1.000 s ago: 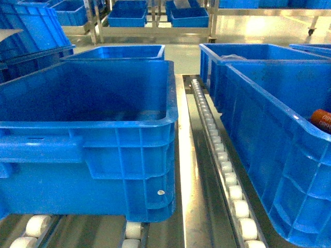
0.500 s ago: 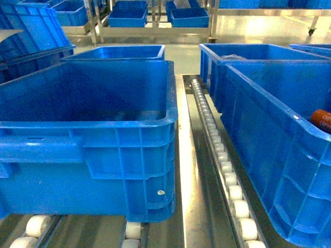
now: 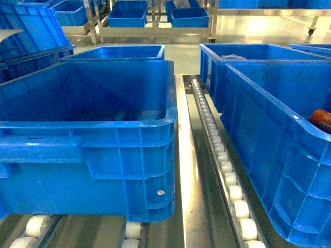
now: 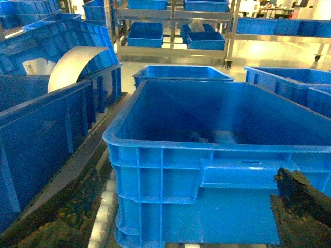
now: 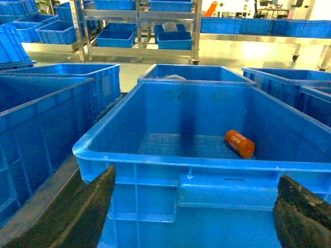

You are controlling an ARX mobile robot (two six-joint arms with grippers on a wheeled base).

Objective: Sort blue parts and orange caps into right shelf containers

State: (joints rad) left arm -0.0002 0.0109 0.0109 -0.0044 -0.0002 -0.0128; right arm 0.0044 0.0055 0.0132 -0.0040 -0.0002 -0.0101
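Head view: a large blue crate (image 3: 88, 129) fills the left and centre of the frame on white rollers (image 3: 227, 181); a second crate (image 3: 279, 134) runs down the right edge, and an orange cap (image 3: 321, 120) shows just inside it at the far right; no arm or tool appears here, so this view says nothing about their state.

Left wrist view: the same kind of crate (image 4: 217, 155) sits dead ahead in the centre, its floor dim, with something pale and unclear lying near the middle of it; two dark fingers of the left tool (image 4: 300, 206) show at the lower left and lower right corners, spread wide with nothing between them.

Right wrist view: a right shelf container (image 5: 207, 150) fills the centre, and the orange cap (image 5: 239, 143) lies on its side on the floor, right of centre; the right tool (image 5: 194, 217) has its two dark fingers at the lower left and lower right corners, spread wide with nothing between them.

Judging the step: a part must be fetched first; either tool should clear the rim before dropping in.

Only the right wrist view shows the whole cap; the head view shows the lanes' layout.
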